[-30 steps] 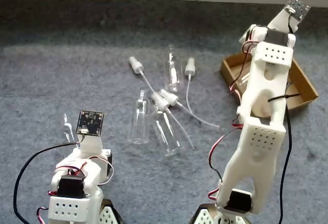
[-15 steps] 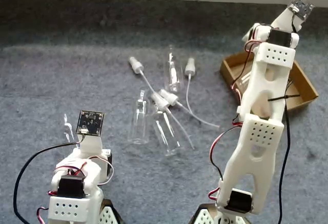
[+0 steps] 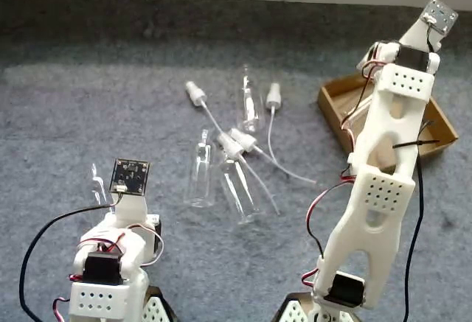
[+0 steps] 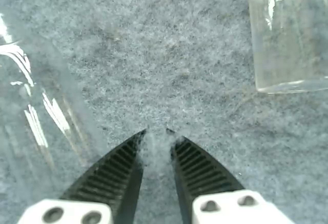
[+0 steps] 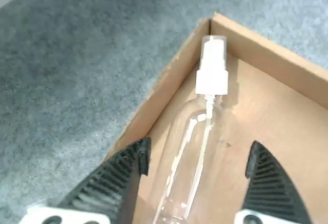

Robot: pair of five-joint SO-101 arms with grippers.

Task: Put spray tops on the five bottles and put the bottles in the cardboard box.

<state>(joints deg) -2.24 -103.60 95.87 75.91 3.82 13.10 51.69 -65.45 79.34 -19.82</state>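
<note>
At two o'clock, one bottle [image 5: 187, 152] — spray top [image 5: 211, 73] fitted — is contained in the cardboard box [image 5: 266, 55], under the spread right gripper [image 5: 199, 149]. The left gripper [image 4: 156, 131] is pressed nearly together.

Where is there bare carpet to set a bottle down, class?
Bare: grey carpet left of the clear plastic bottles, and the far strip beyond them. Crowded: the middle, where bottles and white spray tops overlap.

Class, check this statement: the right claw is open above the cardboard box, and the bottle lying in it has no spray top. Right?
No: the right wrist view shows the bottle in the cardboard box wearing a spray top. The right claw is open above the box.
</note>
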